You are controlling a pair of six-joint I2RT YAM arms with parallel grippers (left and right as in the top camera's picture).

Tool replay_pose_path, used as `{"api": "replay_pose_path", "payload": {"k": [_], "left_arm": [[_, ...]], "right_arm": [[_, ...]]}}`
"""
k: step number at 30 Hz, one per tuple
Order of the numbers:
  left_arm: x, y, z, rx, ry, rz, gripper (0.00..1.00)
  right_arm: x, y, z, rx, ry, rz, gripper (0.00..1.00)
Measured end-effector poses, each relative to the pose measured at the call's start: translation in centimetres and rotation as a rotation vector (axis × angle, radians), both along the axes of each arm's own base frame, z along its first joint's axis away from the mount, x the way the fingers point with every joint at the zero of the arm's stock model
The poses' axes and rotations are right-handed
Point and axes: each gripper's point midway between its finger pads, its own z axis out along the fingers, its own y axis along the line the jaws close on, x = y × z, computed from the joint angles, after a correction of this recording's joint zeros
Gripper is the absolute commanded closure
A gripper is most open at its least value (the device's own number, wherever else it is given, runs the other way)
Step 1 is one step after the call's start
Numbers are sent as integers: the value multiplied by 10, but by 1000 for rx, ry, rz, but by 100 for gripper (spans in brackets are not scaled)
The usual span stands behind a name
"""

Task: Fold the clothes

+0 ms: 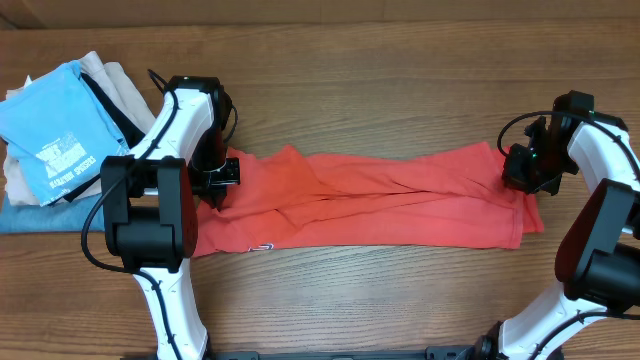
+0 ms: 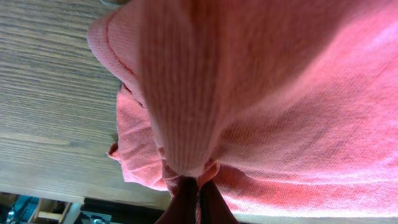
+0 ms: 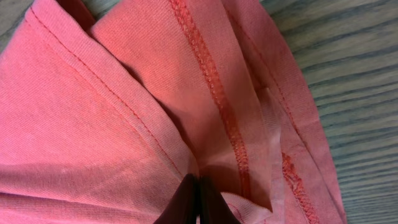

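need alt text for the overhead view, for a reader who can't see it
A red T-shirt lies stretched in a long band across a wooden table, the left gripper pinching one end and the right gripper the other. Beside the left arm sits a stack of folded garments with a light blue shirt on top.

Setting's pretty plain tbh: one big wooden worktop [image 1: 380, 110], mid-brown, grain running side to side from above, with a soft pale sheen across the far half where the light lands. Up close the boards look greyer and streaky. At the left end sits a stack of folded stuff: a light blue shirt [image 1: 55, 135] with white print on top, a beige piece [image 1: 118, 82] and a black one [image 1: 108, 112] poking out behind, something denim-blue [image 1: 25, 216] underneath. Past the worktop's edge it goes dark, with blurry teal clutter [image 2: 25, 208] I can't make out
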Motion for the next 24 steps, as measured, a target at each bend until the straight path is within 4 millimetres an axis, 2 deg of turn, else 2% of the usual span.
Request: {"api": "replay_pose_path", "payload": {"k": [5,10,14,24], "left_arm": [[0,0,0,0,0,0,96],[0,0,0,-1,0,0,96],[0,-2,0,-8,1,3,96],[-9,-3,5,-15,42,8,96]], "right_arm": [[-7,-11,-1,-47,40,-85,96],[-15,-49,0,-84,47,-311,96],[-24,-70,1,-84,51,-415,96],[-24,-65,1,-89,63,-397,96]]}}
